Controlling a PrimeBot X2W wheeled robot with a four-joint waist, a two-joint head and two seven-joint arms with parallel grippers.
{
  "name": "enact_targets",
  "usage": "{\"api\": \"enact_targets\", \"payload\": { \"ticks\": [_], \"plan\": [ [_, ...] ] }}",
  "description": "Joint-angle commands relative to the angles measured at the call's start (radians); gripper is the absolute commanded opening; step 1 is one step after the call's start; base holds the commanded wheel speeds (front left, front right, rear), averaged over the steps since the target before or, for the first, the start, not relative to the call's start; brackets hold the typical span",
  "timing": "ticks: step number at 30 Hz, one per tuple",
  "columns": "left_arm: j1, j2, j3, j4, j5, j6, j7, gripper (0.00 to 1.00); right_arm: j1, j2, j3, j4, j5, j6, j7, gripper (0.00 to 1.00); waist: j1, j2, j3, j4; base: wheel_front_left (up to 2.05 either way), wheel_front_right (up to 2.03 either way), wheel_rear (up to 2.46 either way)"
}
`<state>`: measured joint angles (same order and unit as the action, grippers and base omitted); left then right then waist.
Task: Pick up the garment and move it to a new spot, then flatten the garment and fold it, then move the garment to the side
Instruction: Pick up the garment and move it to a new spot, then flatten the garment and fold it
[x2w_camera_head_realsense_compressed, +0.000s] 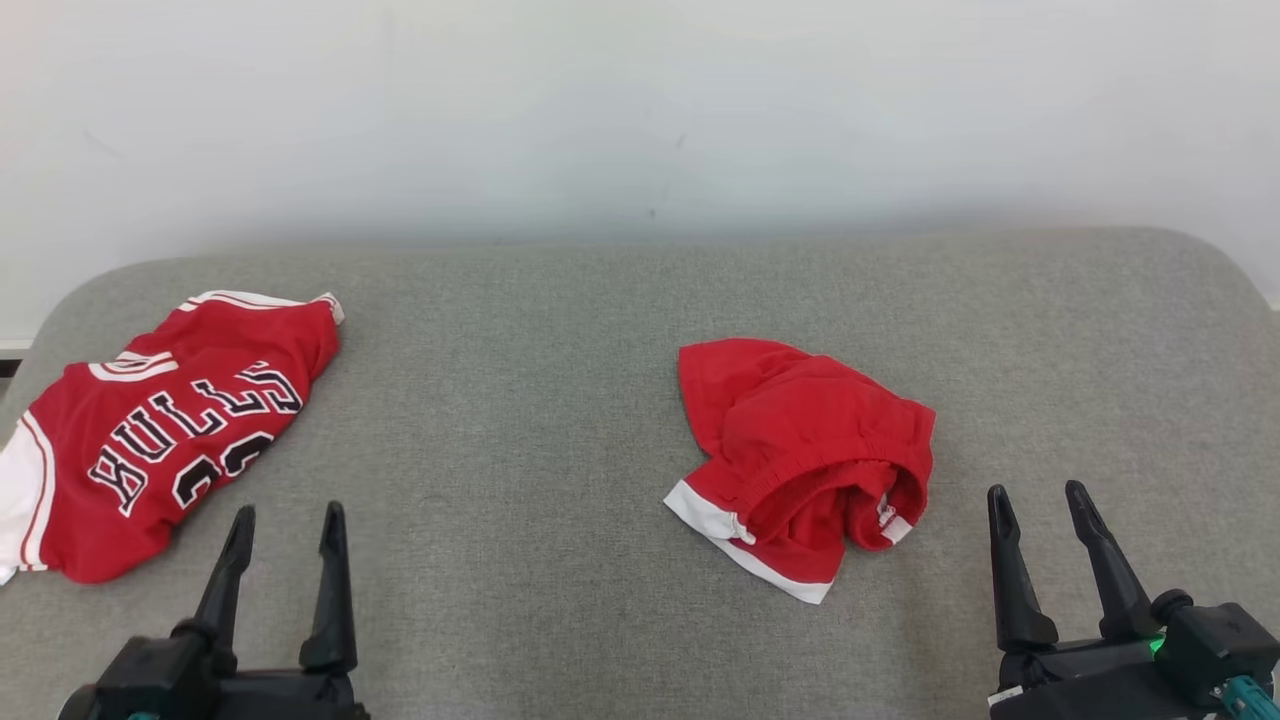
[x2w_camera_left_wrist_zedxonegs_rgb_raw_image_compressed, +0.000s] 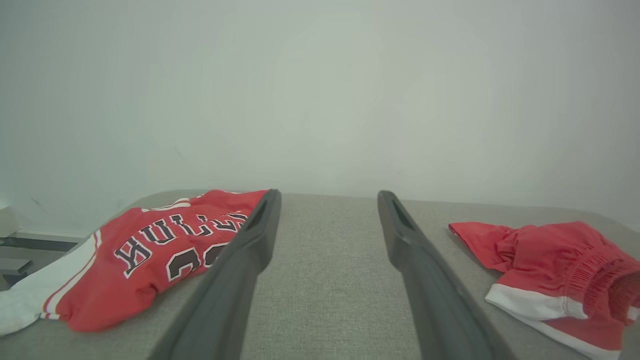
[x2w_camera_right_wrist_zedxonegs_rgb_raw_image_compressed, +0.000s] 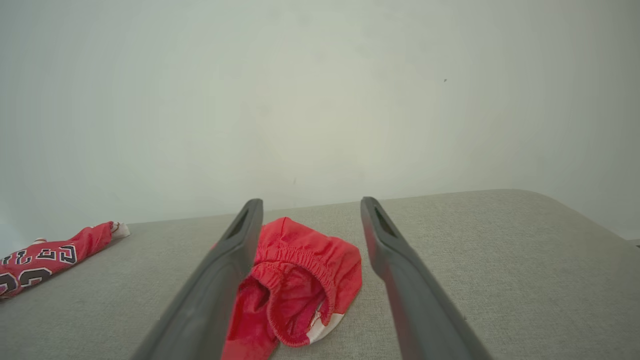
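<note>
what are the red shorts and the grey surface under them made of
Red shorts: soft matte cloth, perhaps cotton or polyester; it crumples and the waistband gathers. Grey surface: matte woven upholstery fabric, by its visible weave grain.

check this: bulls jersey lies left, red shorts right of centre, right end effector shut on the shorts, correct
One slip: the right end effector is open and clear of the red shorts, as the head view shows. The jersey and shorts lie as you said.

Crumpled red shorts (x2w_camera_head_realsense_compressed: 800, 450) centre-right on grey cushion (x2w_camera_head_realsense_compressed: 520, 400); red jersey (x2w_camera_head_realsense_compressed: 170, 430) far left; left gripper (x2w_camera_head_realsense_compressed: 288, 515), right gripper (x2w_camera_head_realsense_compressed: 1035, 492) spread, empty.
</note>
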<state>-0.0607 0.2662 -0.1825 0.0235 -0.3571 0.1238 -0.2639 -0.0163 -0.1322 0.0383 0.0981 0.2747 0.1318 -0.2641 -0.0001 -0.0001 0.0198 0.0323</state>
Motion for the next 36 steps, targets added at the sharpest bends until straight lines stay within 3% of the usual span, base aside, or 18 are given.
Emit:
{"api": "enact_targets", "payload": {
  "ticks": [1,8,18,36],
  "plan": [
    [0.034,-0.017,0.031,-0.013,0.013,-0.019,-0.001,1.00,0.012,-0.008,0.004,0.003,0.009,-0.002,-0.001,1.00,0.0001,0.0001,-0.010,0.008,0.00,0.00,0.00],
    [0.077,-0.071,0.109,-0.004,0.062,-0.092,-0.001,1.00,0.018,-0.014,0.011,0.011,0.020,-0.002,-0.001,1.00,0.0001,0.0001,-0.016,0.009,0.00,0.00,0.00],
    [0.077,-0.136,0.175,0.025,0.132,-0.157,-0.001,1.00,0.021,-0.021,0.018,0.022,0.023,-0.002,-0.001,1.00,0.0001,0.0001,-0.011,0.002,0.00,0.00,0.00],
    [0.076,-0.188,0.243,0.046,0.212,-0.212,-0.001,1.00,0.027,-0.017,0.019,0.033,0.009,-0.002,-0.001,1.00,0.0001,0.0001,-0.013,0.005,0.00,0.00,0.00]
  ]
}}
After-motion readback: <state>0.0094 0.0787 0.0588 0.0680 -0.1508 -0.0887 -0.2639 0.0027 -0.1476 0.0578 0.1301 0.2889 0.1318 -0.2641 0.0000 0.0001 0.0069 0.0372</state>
